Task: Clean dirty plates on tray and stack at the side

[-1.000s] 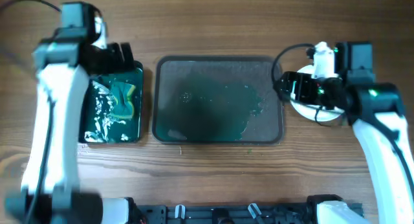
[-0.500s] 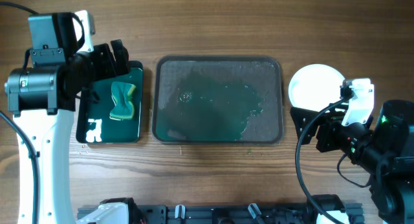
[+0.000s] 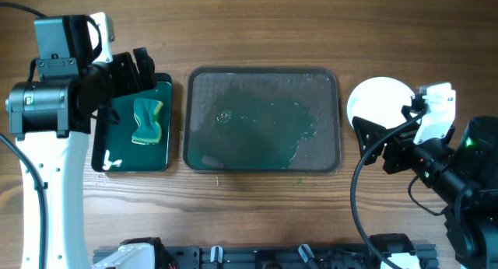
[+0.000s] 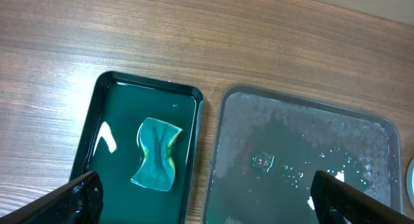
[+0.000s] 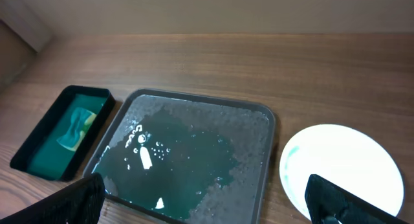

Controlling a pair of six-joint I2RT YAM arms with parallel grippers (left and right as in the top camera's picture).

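Note:
The dark grey tray lies mid-table, wet with a teal puddle and holding no plates. A white plate lies on the wood to its right; I cannot tell if others lie under it. In the right wrist view the plate has a faint teal smear at its left rim. My right gripper is open and empty, above the table by the plate's near edge. My left gripper is open and empty, above the far end of the small green tray. The grey tray also shows in the left wrist view and the right wrist view.
A narrow dark green tray lies left of the grey tray, filled with teal water. A teal and yellow sponge lies in it, also seen in the left wrist view. Bare wood surrounds both trays.
Both arms have pulled back. The right gripper left the plate and rose, uncovering most of it. The left gripper rose from the green tray, where the water has settled.

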